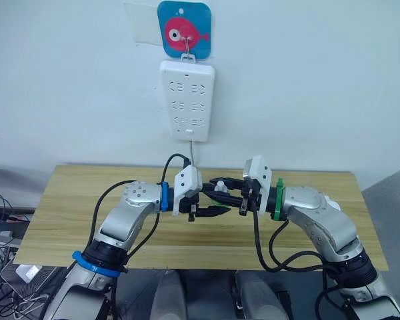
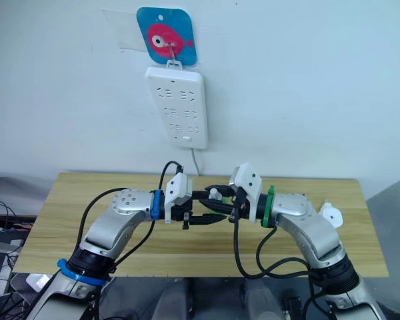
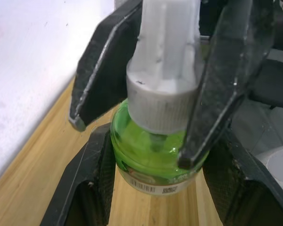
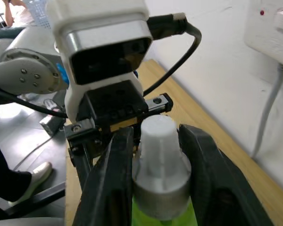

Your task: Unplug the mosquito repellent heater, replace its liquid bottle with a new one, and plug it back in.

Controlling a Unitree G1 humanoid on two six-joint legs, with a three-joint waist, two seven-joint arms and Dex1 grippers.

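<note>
Above the middle of the table, a green liquid bottle (image 3: 153,157) with a grey collar and a white cap (image 4: 158,136) is held upright between both grippers. My left gripper (image 1: 212,212) is shut on the bottle's green body. The right gripper (image 1: 221,190) reaches in from the other side and is shut on the collar just under the cap. The mosquito repellent heater (image 2: 330,215), small, white and rounded, lies on the table beyond my right elbow.
A long white power strip (image 1: 187,100) hangs on the wall from a hook under a blue fish sticker (image 1: 184,30); its sockets are empty and its cord drops behind the wooden table (image 1: 67,220). Cables lie on the floor at the left.
</note>
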